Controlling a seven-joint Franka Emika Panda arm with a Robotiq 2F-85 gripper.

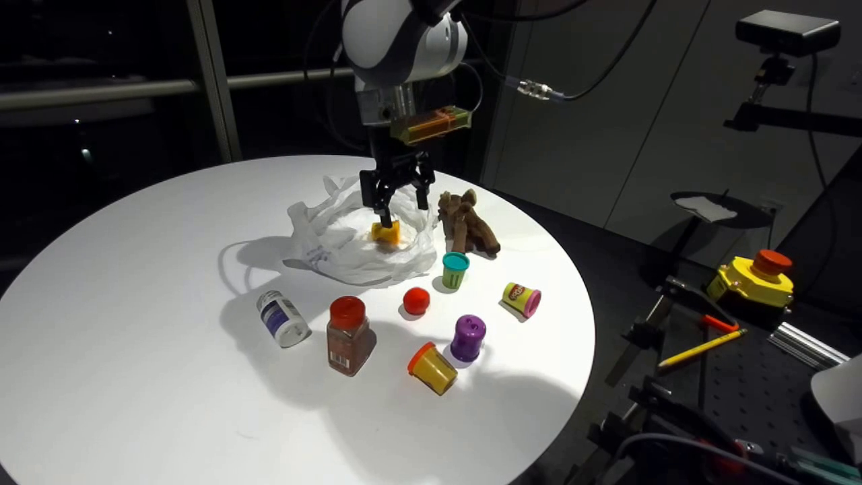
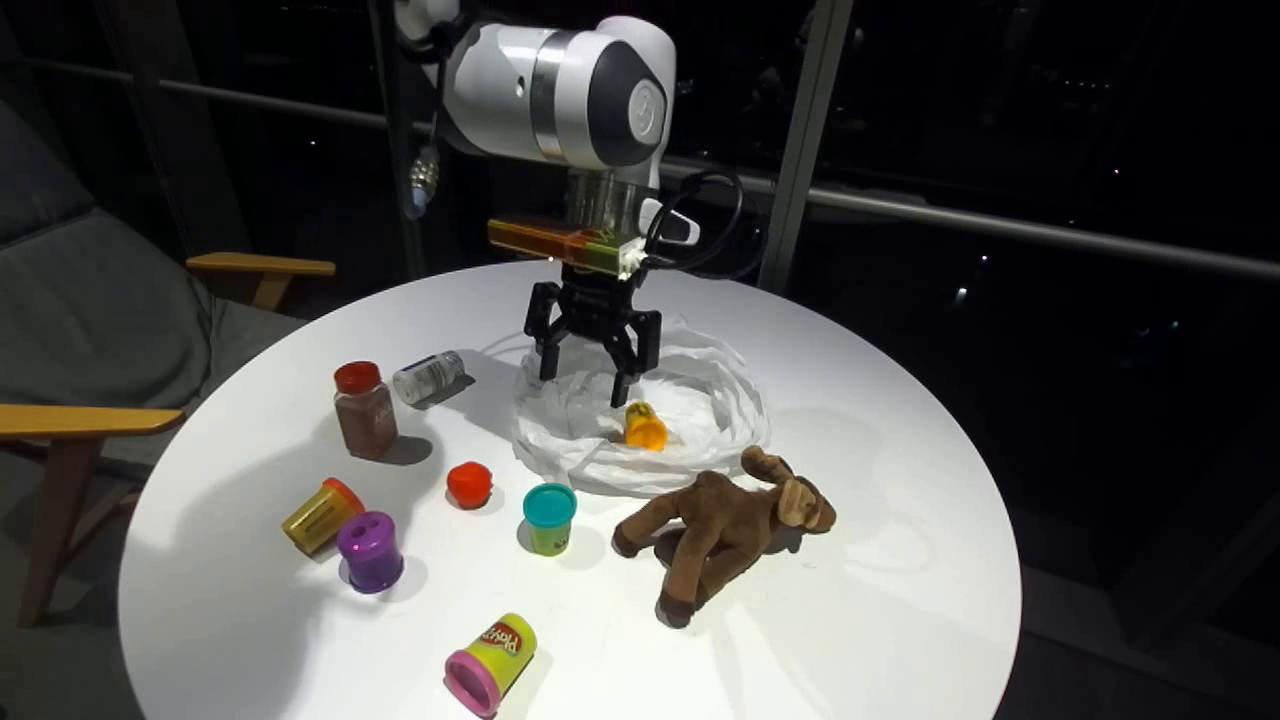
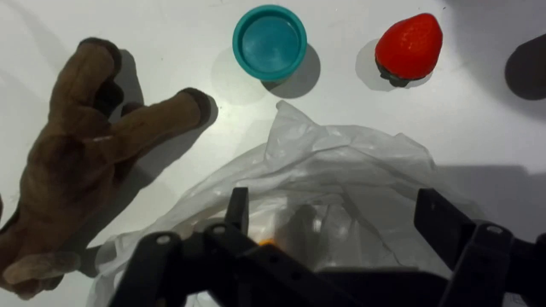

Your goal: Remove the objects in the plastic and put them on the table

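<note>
Broad shadows [image 1: 417, 428] cross the brightly lit table [image 1: 148, 303], darkness all around.

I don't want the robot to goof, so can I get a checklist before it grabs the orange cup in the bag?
1. Is the gripper open? Ok: jaws apart, holding nothing.
2. Is the orange cup in the bag? Ok: seen inside in both exterior views.
3. Is the gripper centred on the orange cup? Not ok, it seems: the wrist view shows just a bit of orange beside one jaw.
4. Are the jaws off the bag? Cannot tell.
5. Is the moose out? Ok: lying on the table.
</note>
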